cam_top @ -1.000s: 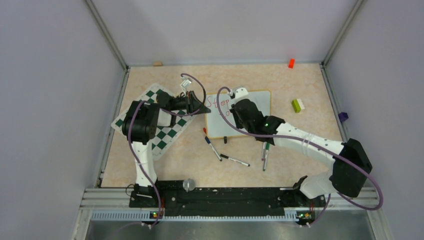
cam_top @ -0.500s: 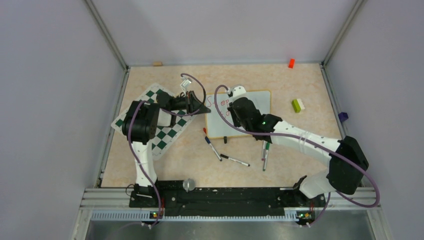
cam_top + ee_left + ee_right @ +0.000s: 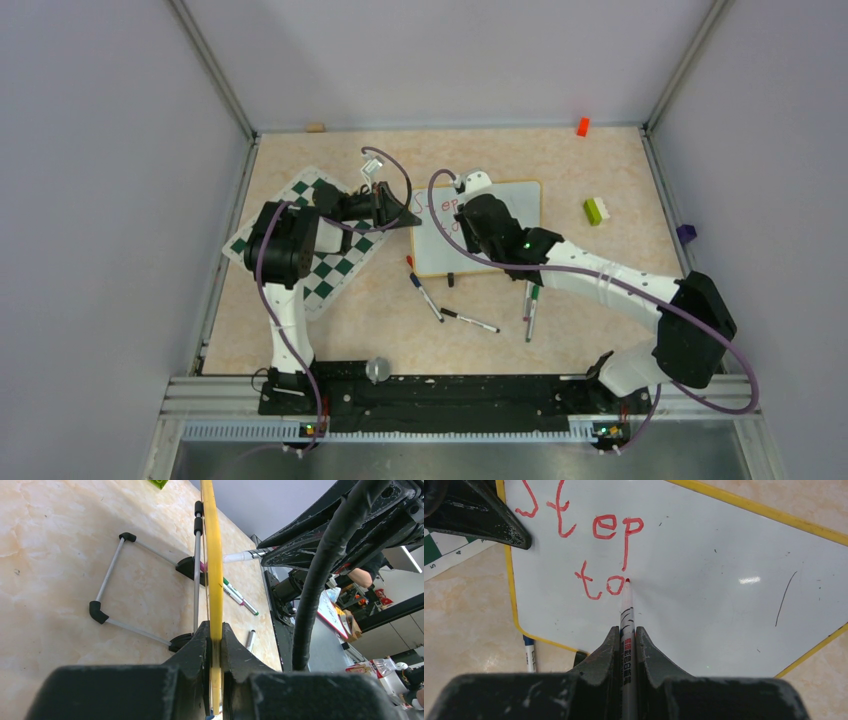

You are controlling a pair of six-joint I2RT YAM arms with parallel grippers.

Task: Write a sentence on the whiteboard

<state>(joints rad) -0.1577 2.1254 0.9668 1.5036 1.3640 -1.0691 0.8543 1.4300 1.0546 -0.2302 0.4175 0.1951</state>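
Observation:
The whiteboard (image 3: 520,208) stands tilted on the table, white with a thin yellow frame. My left gripper (image 3: 404,218) is shut on its left edge; in the left wrist view the jaws (image 3: 215,636) pinch the yellow frame (image 3: 214,555). My right gripper (image 3: 468,214) is shut on a red marker (image 3: 627,611), its tip touching the board just right of the "o". The sentence (image 3: 594,530) reads "Step" with "to" below it in red. The right arm hides part of the writing in the top view.
A green-and-white chessboard mat (image 3: 325,272) lies under the left arm. Four loose markers (image 3: 425,296) (image 3: 470,320) (image 3: 530,310) lie in front of the board. A green-white block (image 3: 596,210), a red block (image 3: 582,126) and a purple object (image 3: 686,233) are at the right.
My right gripper has shifted a little left and farther over the board with the marker. The left gripper and the board have not moved.

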